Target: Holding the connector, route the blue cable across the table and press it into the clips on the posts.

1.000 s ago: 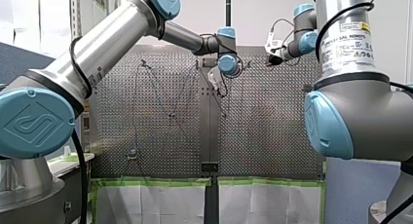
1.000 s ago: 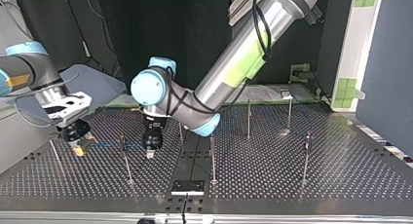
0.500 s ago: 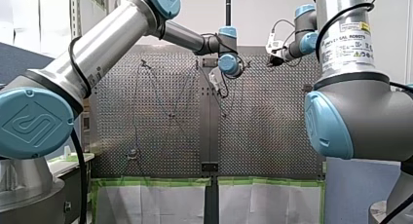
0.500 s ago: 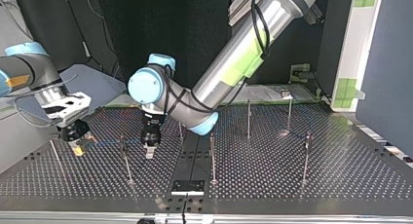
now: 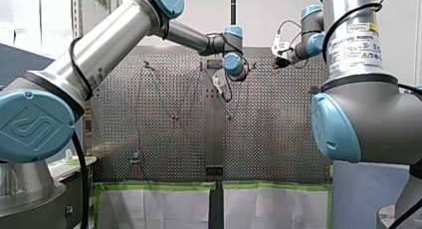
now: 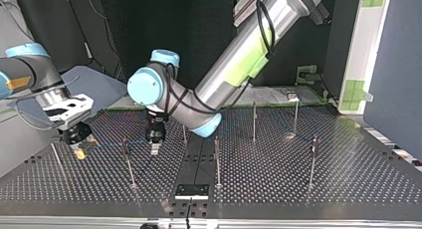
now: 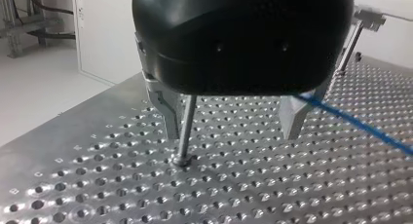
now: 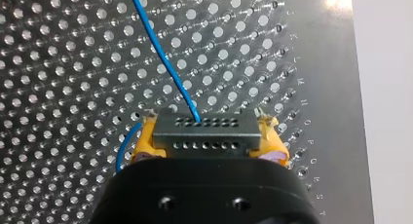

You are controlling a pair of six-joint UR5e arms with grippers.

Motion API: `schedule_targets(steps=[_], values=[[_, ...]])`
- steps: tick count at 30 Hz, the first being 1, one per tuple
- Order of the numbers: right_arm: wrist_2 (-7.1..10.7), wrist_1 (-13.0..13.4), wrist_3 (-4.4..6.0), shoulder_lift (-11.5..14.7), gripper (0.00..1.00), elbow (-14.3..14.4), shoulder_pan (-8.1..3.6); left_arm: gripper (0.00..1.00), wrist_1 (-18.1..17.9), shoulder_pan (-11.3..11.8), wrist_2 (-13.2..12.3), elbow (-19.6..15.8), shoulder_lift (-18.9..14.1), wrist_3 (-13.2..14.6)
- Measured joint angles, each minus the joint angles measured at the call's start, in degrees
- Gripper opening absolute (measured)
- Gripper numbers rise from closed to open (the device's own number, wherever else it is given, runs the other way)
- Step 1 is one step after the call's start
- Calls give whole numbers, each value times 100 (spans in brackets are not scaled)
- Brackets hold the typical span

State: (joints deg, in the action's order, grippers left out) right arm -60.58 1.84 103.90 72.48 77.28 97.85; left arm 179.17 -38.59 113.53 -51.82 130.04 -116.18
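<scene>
My right claw clamps the grey connector above the counter, blue cable trailing from it; my left claw stands open (astride a post), cable alongside.

Black plate lies flat on the perforated table, at its edge nearest the top view's camera. Green tape lines the table's opposite edge; white sheets lie just beyond that edge.
</scene>
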Motion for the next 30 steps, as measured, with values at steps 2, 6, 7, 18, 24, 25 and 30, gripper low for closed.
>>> schedule_targets(steps=[2, 6, 7, 18, 24, 25, 30], values=[[8, -3, 0, 0, 0, 2, 1, 100, 106, -55, 4, -44, -55, -18], [17, -6, 0, -2, 0, 2, 14, 100, 239, -136, -37, -198, -218, -34], [17, -7, 0, -2, 0, 1, 17, 100, 234, -151, -61, -237, -256, -39], [33, -9, 0, -1, 0, 2, 35, 100, -240, -201, -568, -785, -806, -94], [36, -16, 0, -2, 0, 3, 54, 100, -527, -92, -479, -1074, -1097, 106], [37, -16, 0, -1, 0, 3, 59, 100, -556, -76, -438, -1123, -1145, 152], [43, -16, 0, -4, 0, 3, 88, 100, -747, 11, -179, -1393, -1414, 416]])
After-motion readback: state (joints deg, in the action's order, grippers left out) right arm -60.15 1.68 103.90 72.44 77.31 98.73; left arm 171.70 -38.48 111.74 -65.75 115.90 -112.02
